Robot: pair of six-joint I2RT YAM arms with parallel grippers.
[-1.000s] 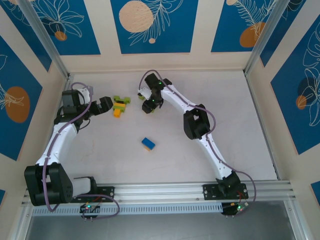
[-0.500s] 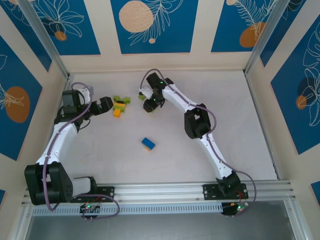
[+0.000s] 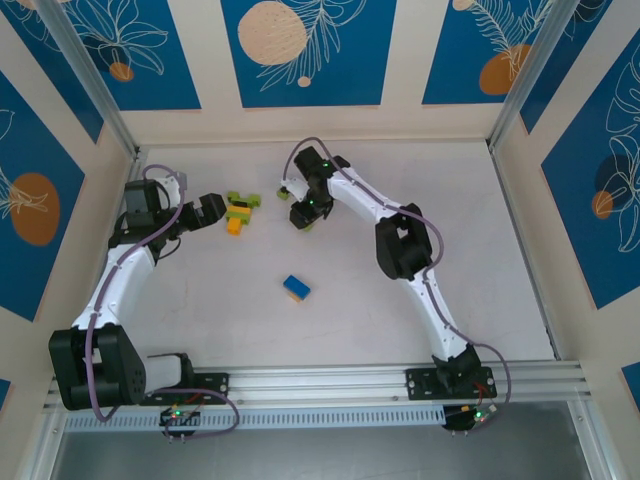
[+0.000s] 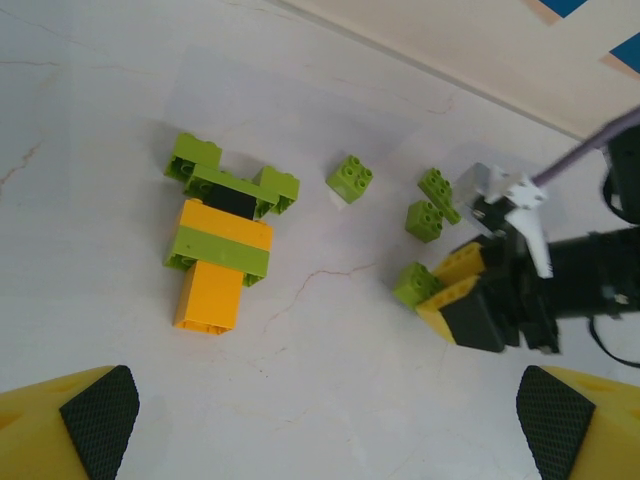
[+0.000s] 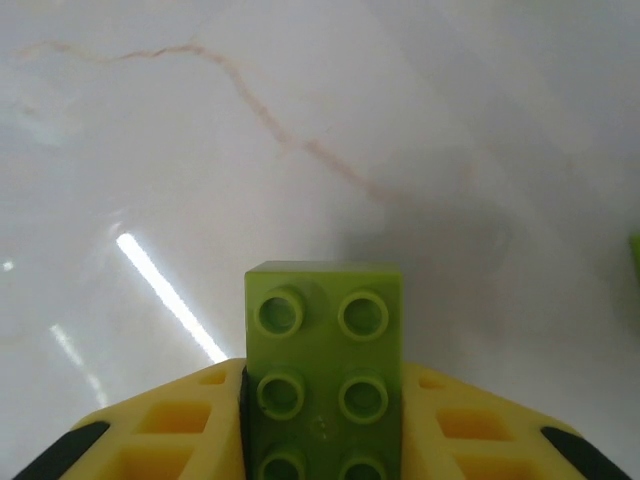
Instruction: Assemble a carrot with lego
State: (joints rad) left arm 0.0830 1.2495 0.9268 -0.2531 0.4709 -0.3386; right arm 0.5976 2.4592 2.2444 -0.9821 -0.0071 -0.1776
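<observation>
Lime brick point(image 5: 325, 370) is pinched between the pads of my right tool point(image 5: 325, 440), both flanks touching, studs up, low over the surface point(image 5: 420, 120). The grip looks square, so it should press on straight. My left tool point(image 4: 325, 425) is wide open and empty near the half-built carrot point(image 4: 222, 245), probably to brace it. Spare greens point(image 4: 350, 178) lie between.

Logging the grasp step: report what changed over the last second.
The right gripper edged slightly to the right and closed its jaws onto a lime brick, which now sits between its fingers. The left gripper, wide open, the half-built carrot and the blue brick stayed put.
</observation>
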